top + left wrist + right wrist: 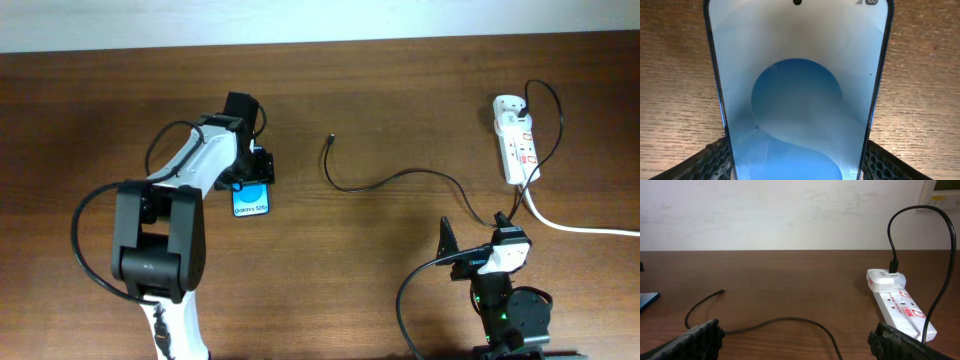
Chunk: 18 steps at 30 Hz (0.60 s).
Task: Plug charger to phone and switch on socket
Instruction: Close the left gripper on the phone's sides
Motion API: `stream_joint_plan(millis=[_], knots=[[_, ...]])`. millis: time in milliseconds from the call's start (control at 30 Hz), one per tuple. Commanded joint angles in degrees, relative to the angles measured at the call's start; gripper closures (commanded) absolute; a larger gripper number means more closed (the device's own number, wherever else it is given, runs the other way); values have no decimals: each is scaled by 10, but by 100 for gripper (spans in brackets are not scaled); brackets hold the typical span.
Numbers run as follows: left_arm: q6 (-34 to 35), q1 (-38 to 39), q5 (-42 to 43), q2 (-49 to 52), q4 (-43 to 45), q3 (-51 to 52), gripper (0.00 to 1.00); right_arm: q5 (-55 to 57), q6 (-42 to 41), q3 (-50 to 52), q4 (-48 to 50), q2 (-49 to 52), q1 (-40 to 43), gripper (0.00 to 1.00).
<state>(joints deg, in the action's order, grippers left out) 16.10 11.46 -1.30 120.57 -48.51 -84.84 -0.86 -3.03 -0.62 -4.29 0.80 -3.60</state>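
The phone [252,199] lies flat on the wooden table, blue screen up; in the left wrist view the phone [800,100] fills the frame. My left gripper [253,183] straddles its far end, and both pads [710,162] press against its long edges. The charger's black cable [400,176] snakes across the table, its free plug tip [331,139] lying right of the phone, apart from it. The cable's other end rises from the white socket [517,145]. My right gripper [475,232] stands open near the front edge, with the cable [780,321] and the socket on the table beyond it.
The socket's thick white cord [580,228] runs off to the right edge. In the right wrist view the socket [900,305] lies ahead on the right and the plug tip [721,291] ahead on the left. A pale wall [790,210] stands behind the table.
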Motion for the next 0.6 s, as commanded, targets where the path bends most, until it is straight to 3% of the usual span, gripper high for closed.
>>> stream_joint_plan(millis=[0,367,567], knots=[[2,2,9,17,-31,-31,32,5,-3,3,-3,-6,-5,2],[2,2,9,17,-90,-119,35,5,-3,3,-3,-6,-5,2],[2,2,30,17,-111,-153,95,5,-3,3,-3,-6,-5,2]])
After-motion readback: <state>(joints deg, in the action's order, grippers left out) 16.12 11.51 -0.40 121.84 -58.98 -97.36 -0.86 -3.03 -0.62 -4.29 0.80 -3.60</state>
